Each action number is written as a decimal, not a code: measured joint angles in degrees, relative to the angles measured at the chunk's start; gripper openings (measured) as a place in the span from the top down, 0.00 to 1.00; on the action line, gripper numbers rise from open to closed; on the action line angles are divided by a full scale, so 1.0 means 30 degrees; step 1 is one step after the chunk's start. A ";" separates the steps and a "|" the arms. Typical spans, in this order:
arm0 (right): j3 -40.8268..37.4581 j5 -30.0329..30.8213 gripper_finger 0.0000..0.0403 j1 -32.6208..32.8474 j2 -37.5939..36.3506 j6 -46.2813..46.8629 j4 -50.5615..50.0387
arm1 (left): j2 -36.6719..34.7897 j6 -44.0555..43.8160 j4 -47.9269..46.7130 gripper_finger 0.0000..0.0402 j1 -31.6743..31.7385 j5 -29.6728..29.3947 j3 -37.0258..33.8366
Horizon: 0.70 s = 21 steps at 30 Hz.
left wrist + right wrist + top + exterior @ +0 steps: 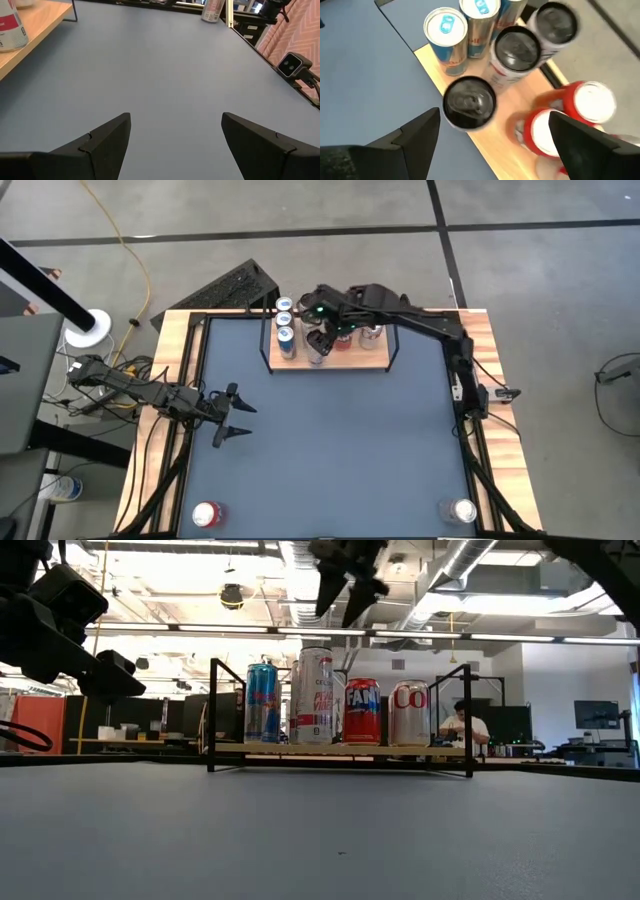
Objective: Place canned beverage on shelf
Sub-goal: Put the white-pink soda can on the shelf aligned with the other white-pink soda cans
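Note:
The shelf, a light-wood board with black wire side frames, stands at the table's far middle and carries several upright cans. In the low view a blue can, a tall white can, a red can and a silver can stand in a row on their bases. My right gripper hangs open above the tall white can, whose dark top shows below and between the fingers, apart from them. My left gripper waits open at the table's left, nothing between its fingers.
A red-topped can stands at the near left corner and a silver can at the near right corner. The dark-blue tabletop between them and the shelf is bare. A person sits in the room behind.

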 joint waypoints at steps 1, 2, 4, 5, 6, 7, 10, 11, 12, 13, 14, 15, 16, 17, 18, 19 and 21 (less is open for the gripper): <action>0.0000 0.0044 0.11 0.0020 -0.0296 -0.0072 -0.0198 | -0.0007 0.0000 0.0011 0.25 0.0001 -0.0001 0.0001; 0.0003 0.0075 0.12 0.0061 -0.0575 -0.0212 -0.0395 | -0.0002 0.0000 0.0015 0.25 0.0000 -0.0001 -0.0001; 0.0007 0.0345 0.12 0.0205 -0.1045 -0.0509 -0.1022 | -0.0007 -0.0004 0.0011 0.25 0.0004 -0.0001 -0.0001; 0.0007 0.0626 0.12 0.0356 -0.1203 -0.0844 -0.1414 | -0.0007 -0.0002 0.0007 0.25 0.0003 0.0001 0.0002; -0.0008 0.1006 0.13 0.0541 -0.1353 -0.1307 -0.1785 | 0.0000 0.0000 0.0007 0.25 0.0002 0.0004 0.0002; -0.0242 0.1386 0.14 0.0776 -0.1558 -0.1681 -0.2063 | -0.0002 0.0000 0.0007 0.25 0.0000 0.0005 0.0001; -0.1767 0.1995 0.17 0.1490 -0.2228 -0.2081 -0.2324 | 0.0000 0.0000 0.0007 0.25 0.0000 -0.0001 -0.0001; -0.2577 0.1989 0.18 0.1692 -0.2467 -0.2083 -0.2207 | -0.0007 0.0000 0.0007 0.25 0.0000 -0.0001 0.0000; -0.3566 0.1986 0.19 0.1938 -0.2741 -0.2081 -0.2018 | -0.0007 0.0000 0.0007 0.25 0.0000 0.0006 0.0000; -0.4659 0.1993 0.20 0.2167 -0.3071 -0.2084 -0.1749 | 0.0000 -0.0006 0.0007 0.25 0.0000 0.0001 -0.0001; -0.5984 0.2000 0.21 0.2371 -0.3436 -0.2095 -0.1308 | -0.0006 -0.0003 0.0006 0.25 0.0003 0.0002 0.0001; -0.7263 0.1994 0.22 0.2577 -0.3805 -0.2111 -0.0618 | -0.0007 0.0000 0.0007 0.25 0.0001 0.0000 0.0007; -0.8733 0.1986 0.24 0.2801 -0.4310 -0.2138 0.0324 | 0.0000 0.0000 0.0007 0.25 0.0000 0.0003 -0.0001; -1.0174 0.1965 0.25 0.3008 -0.4793 -0.2153 0.1556 | -0.0003 -0.0002 0.0006 0.25 0.0000 0.0001 -0.0001; -1.1454 0.1964 0.27 0.3243 -0.5212 -0.2148 0.2735 | -0.0007 0.0000 0.0007 0.25 0.0000 -0.0001 -0.0001; -1.2711 0.1969 0.28 0.3503 -0.5683 -0.2146 0.4001 | -0.0005 0.0000 0.0007 0.25 0.0007 0.0007 0.0001; -1.5057 0.1975 0.32 0.4021 -0.6556 -0.2121 0.6594 | -0.0007 0.0000 0.0007 0.25 0.0007 -0.0001 -0.0001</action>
